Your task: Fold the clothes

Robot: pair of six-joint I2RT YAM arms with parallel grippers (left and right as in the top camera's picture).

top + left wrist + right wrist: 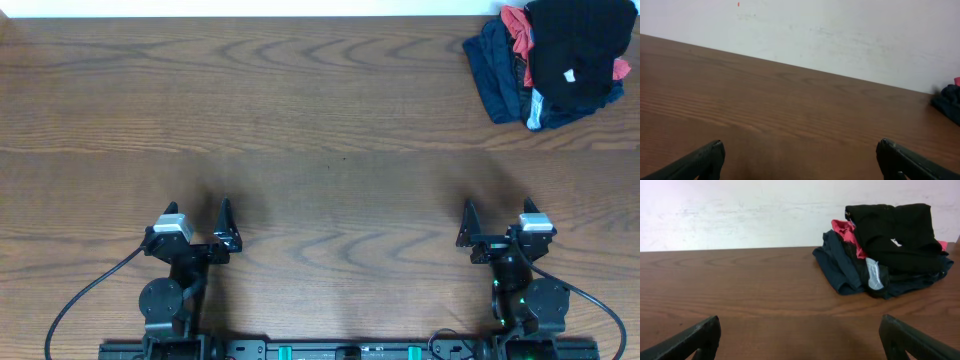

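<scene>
Sitting in the far right corner of the table (320,120), the black shirt (572,50) lies bunched up on top of a small pile, and its white tag (569,75) shows. Under it are a red shirt (517,30) and dark blue clothes (497,70), which poke out on the pile's left side. The pile is close to the table's far edge, by the white wall (740,210). From above, the table's right side is cut off by the picture's edge, so I cannot tell where the table ends there. The black shirt is so crumpled that its sleeves and neck are hard to make out. A little pale striped bit shows low in the pile, and I cannot tell which piece it belongs to. A wide stretch of brown wood lies between the pile and the 2 claws. The left claw (197,215) is near the front edge on the left, with its jaws spread wide and nothing between them. The right claw (498,215) is near the front edge on the right, spread just as wide and holding nothing. Both are well apart from the pile. The left wrist view catches only a dark blue scrap of the pile at its right edge.
</scene>
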